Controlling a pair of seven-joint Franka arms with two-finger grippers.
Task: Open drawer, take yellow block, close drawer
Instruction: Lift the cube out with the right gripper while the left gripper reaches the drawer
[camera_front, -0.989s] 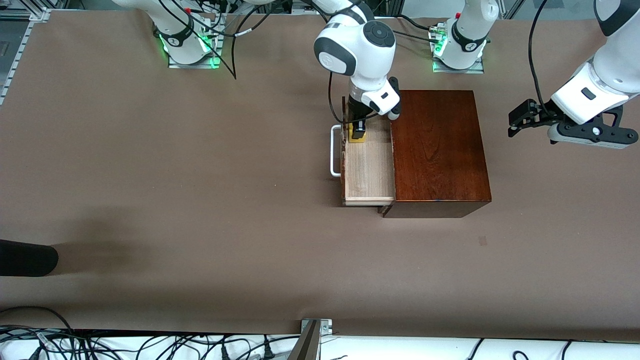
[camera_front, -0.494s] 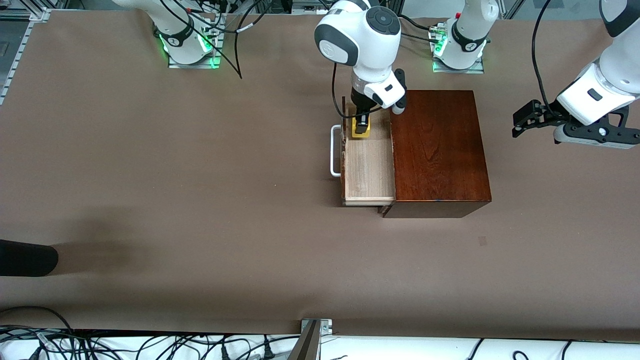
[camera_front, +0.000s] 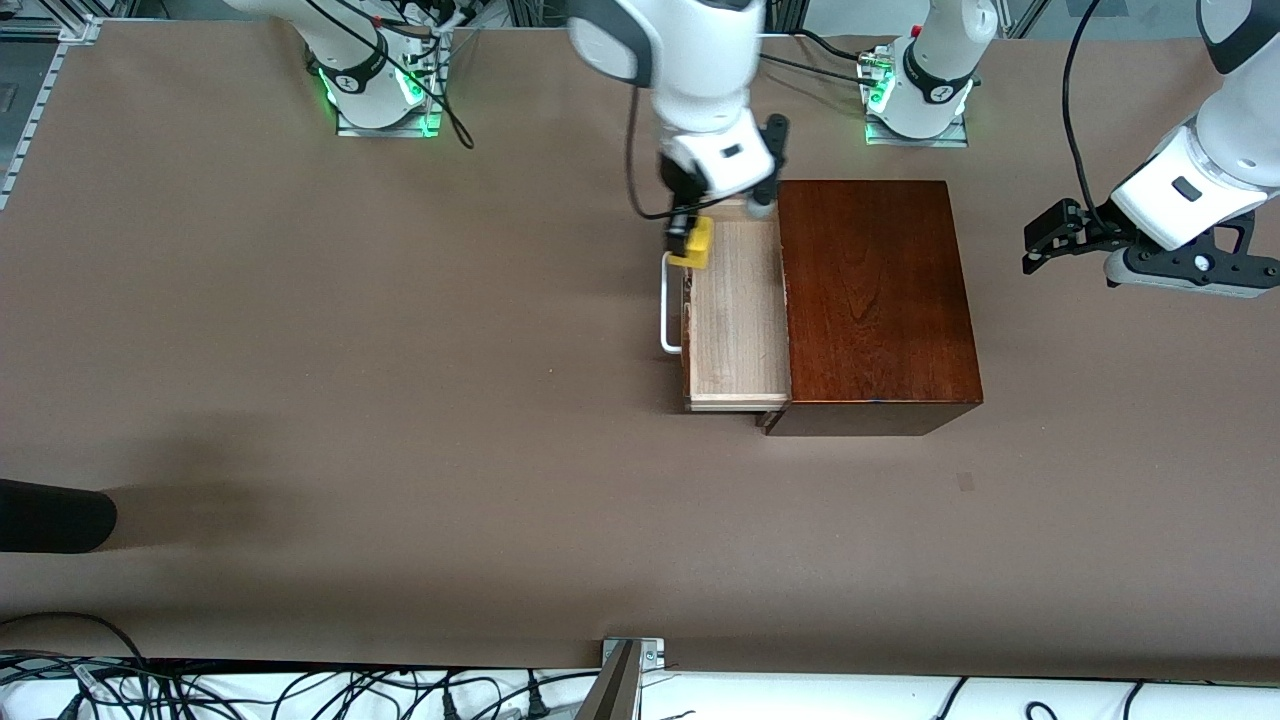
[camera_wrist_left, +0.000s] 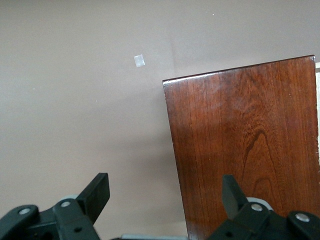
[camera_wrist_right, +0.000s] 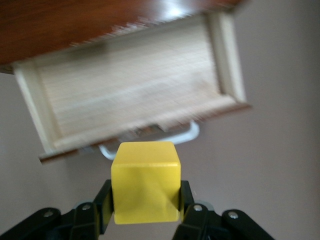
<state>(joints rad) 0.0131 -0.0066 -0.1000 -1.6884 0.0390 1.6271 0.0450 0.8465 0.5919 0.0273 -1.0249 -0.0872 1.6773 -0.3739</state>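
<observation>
The drawer stands pulled out of the dark brown wooden box, its pale tray bare and its white handle toward the right arm's end. My right gripper is shut on the yellow block, held in the air over the drawer's front edge beside the handle. My left gripper hangs open with nothing between its fingers, off the box toward the left arm's end of the table.
A dark object pokes in at the table's edge at the right arm's end. A small pale mark lies on the brown table surface, nearer the front camera than the box. Cables run along the near edge.
My right gripper has lifted the yellow block out of the drawer and carried it toward the drawer's front and handle. The left arm has barely shifted.
</observation>
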